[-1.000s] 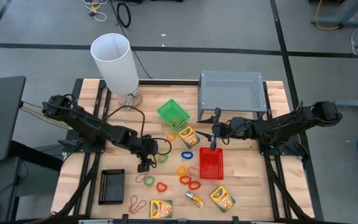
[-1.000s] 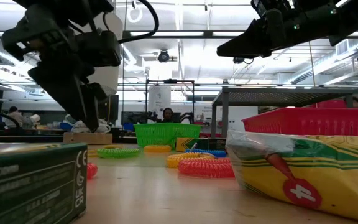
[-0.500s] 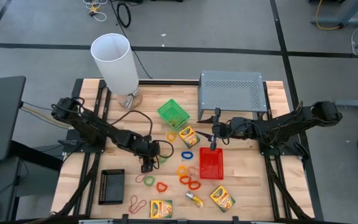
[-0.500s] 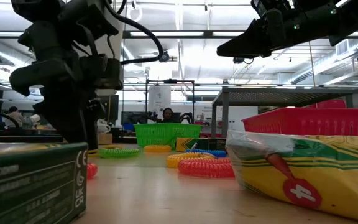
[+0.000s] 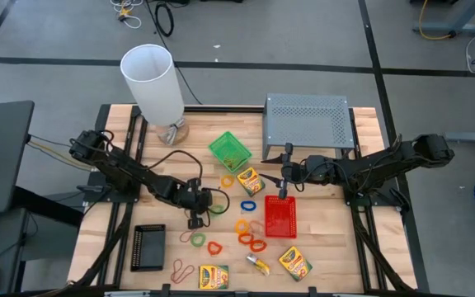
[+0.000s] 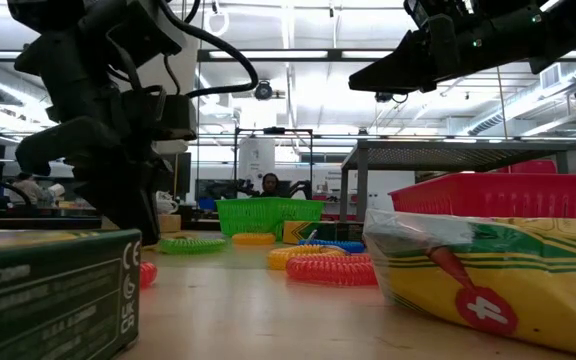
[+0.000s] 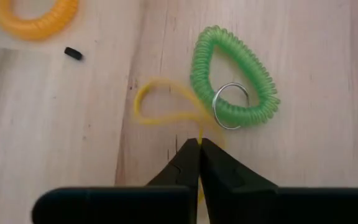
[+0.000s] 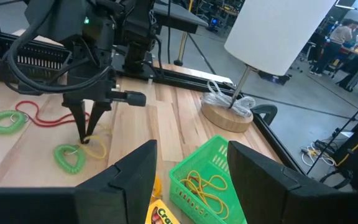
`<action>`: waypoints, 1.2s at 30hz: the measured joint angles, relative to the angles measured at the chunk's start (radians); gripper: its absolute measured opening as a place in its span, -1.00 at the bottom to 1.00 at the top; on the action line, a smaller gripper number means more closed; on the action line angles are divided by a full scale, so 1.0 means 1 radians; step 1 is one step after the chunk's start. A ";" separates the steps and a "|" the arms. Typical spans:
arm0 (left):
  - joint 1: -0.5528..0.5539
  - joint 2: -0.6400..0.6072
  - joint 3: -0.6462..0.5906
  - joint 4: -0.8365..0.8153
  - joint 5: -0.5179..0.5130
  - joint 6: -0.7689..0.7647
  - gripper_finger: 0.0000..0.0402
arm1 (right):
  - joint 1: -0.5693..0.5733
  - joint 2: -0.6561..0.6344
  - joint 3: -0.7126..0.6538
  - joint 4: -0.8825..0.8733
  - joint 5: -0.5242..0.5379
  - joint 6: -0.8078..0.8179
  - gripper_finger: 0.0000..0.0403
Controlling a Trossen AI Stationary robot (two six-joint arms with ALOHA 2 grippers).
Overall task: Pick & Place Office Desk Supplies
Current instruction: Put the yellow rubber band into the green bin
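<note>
A thin yellow rubber band (image 7: 160, 106) lies flat on the wooden table (image 5: 328, 247), left of centre. Its loop stretches away from the left gripper (image 7: 199, 144), whose two dark fingers are pressed together on the band's near end, tips down at the wood. A green coiled loop band (image 7: 232, 78) with a metal ring lies just beside the rubber band, its long axis running roughly alongside it and its ring touching the band's crossing.

An orange coiled band (image 7: 39, 15) sits further off on bare wood. In the overhead view more coloured loops (image 5: 250, 235) cluster in the middle of the table, with a red tray (image 5: 279, 217) to their right, a green tray (image 5: 230, 150) behind and a black tray (image 5: 148, 247) near the left front edge. Crayon boxes (image 5: 213, 276) lie along the front.

The right gripper (image 5: 284, 188) hangs above the red tray's back edge, fingers spread wide and empty.

A tall white cylinder (image 5: 153, 81) and a grey perforated riser (image 5: 308, 120) stand at the back. Beyond is a grey workshop floor.
</note>
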 joint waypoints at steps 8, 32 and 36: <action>0.001 -0.035 0.043 -0.035 -0.065 0.052 -0.98 | 0.000 0.000 0.000 0.000 0.000 0.000 0.02; 0.257 -0.228 0.152 0.043 -0.308 0.596 -1.00 | 0.000 0.000 0.000 0.004 0.000 0.000 0.02; 0.314 -0.229 0.225 0.045 -0.318 0.719 -1.00 | 0.000 0.000 0.000 0.005 0.000 0.000 0.02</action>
